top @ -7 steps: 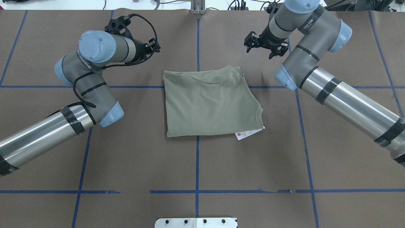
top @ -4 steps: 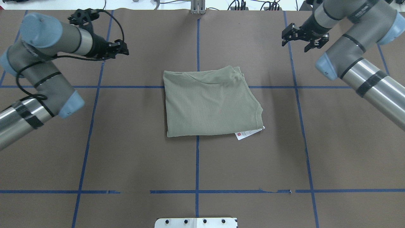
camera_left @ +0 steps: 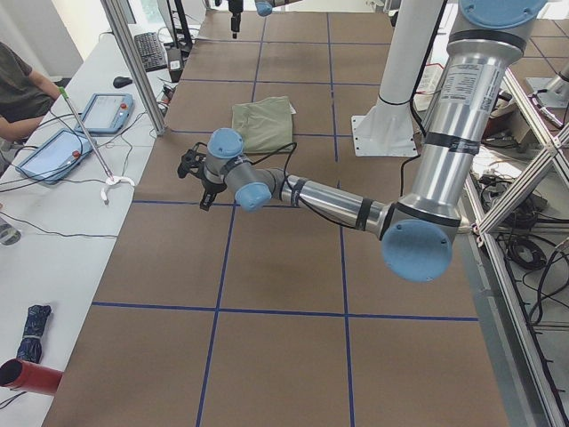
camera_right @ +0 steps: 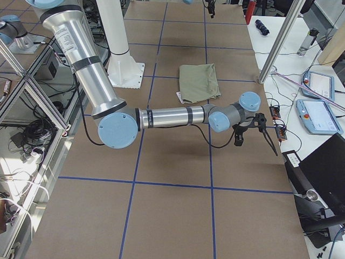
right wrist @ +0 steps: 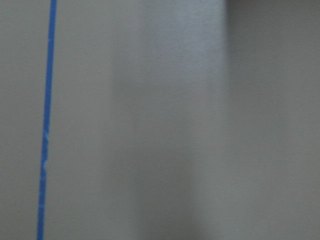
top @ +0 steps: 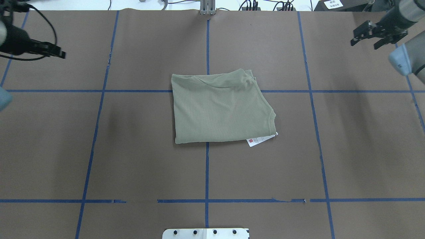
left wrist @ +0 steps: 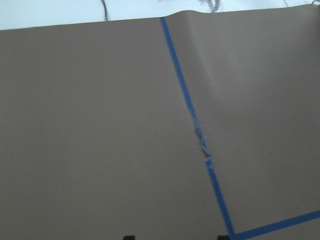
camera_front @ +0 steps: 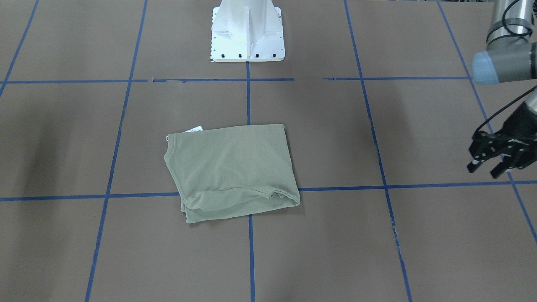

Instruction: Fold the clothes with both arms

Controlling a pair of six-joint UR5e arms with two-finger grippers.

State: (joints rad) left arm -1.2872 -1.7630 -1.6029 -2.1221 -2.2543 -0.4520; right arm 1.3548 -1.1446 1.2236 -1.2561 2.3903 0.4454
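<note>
The shirt (top: 220, 108) lies folded into a compact rectangle in the middle of the desk (top: 132, 149), its paper tag (top: 260, 140) poking out at one corner, so the folding looks finished. The left hand (camera_front: 484, 171) and right hand (top: 364, 44) hang over the desk's far left and far right, well apart from it, fingers spread and empty, likely to leave the cloth undisturbed.

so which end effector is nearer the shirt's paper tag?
Right. The right end effector is far right, the side where the paper tag pokes from the shirt; the left end effector is far left, across the shirt.
</note>
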